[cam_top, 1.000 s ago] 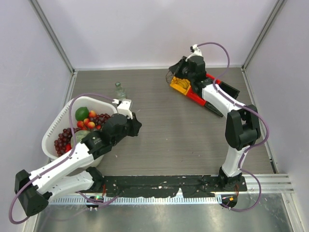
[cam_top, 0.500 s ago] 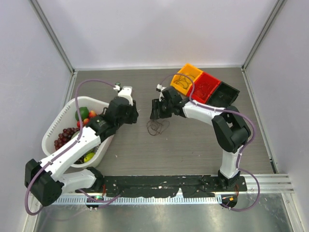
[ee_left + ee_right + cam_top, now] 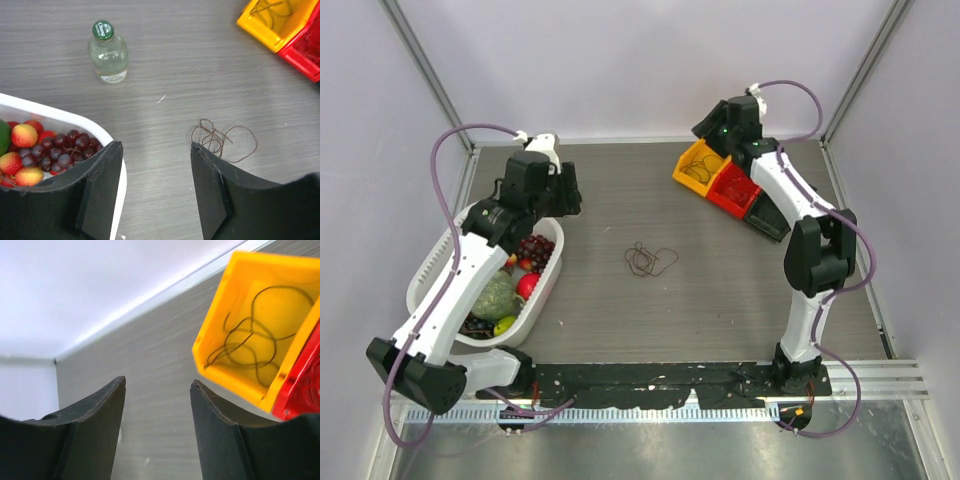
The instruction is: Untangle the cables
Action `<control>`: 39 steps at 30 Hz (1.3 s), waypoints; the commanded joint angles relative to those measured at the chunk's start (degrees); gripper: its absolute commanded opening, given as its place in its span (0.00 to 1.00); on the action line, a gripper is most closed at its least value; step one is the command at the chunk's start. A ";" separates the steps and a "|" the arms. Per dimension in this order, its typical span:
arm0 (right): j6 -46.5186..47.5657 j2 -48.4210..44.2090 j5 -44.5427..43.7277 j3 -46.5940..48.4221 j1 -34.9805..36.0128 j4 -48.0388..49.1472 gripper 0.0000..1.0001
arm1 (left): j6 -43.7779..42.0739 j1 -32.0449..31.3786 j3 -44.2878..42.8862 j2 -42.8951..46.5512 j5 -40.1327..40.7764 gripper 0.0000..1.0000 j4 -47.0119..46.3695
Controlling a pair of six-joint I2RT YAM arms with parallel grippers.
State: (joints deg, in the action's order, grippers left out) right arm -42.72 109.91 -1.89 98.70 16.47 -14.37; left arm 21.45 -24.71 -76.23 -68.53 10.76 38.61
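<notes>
A small tangle of thin dark brown cables (image 3: pixel 648 260) lies loose on the middle of the table, and shows in the left wrist view as cables (image 3: pixel 220 141) just right of my right finger. More dark cable (image 3: pixel 250 345) is coiled inside the yellow bin (image 3: pixel 698 165). My left gripper (image 3: pixel 563 195) hovers by the basket's far end, left gripper (image 3: pixel 156 150) open with only bare table between its fingers. My right gripper (image 3: pixel 712 128) is above the yellow bin's far corner, right gripper (image 3: pixel 158 385) open and holding nothing.
A white basket (image 3: pixel 548 275) of grapes and other fruit sits at the left. A small glass bottle (image 3: pixel 106 50) stands behind it. A red bin (image 3: pixel 732 187) and a black bin (image 3: pixel 770 215) adjoin the yellow one. Walls enclose the table.
The right arm swung from the yellow bin to the table's middle, left the brown tangle there, and returned to the bin. The left arm lifted toward the back left. Both grippers opened.
</notes>
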 commanded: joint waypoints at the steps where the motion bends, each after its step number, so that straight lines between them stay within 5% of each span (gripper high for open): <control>1: -12.29 7.94 0.21 6.84 -3.11 2.15 0.58 | -3.61 0.54 -6.12 -4.49 -0.74 0.61 10.60; 7: -18.62 17.97 1.10 15.28 -4.34 1.29 0.57 | -6.07 2.38 -12.36 -10.12 -3.91 0.61 14.47; 13: -23.72 19.99 -1.71 13.46 -5.04 -0.13 0.56 | -7.56 5.81 -15.44 -13.20 -6.63 0.61 15.18; 18: -26.09 23.24 -1.54 15.29 -5.74 -1.53 0.45 | -8.70 7.57 -17.99 -15.31 -8.74 0.62 16.05; 30: -15.82 18.69 -3.21 19.61 -5.66 -10.31 0.51 | -9.15 8.98 -17.73 -14.70 -12.33 0.62 16.85; 39: -22.14 15.86 -1.10 10.99 -4.43 -7.95 0.51 | -8.09 8.98 -16.50 -11.98 -13.31 0.62 17.02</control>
State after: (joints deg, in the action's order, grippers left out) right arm -61.93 129.08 -3.14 111.02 11.27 -23.20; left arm 13.08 -16.03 -92.66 -83.92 -0.89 55.20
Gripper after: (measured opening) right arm 0.519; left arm 0.620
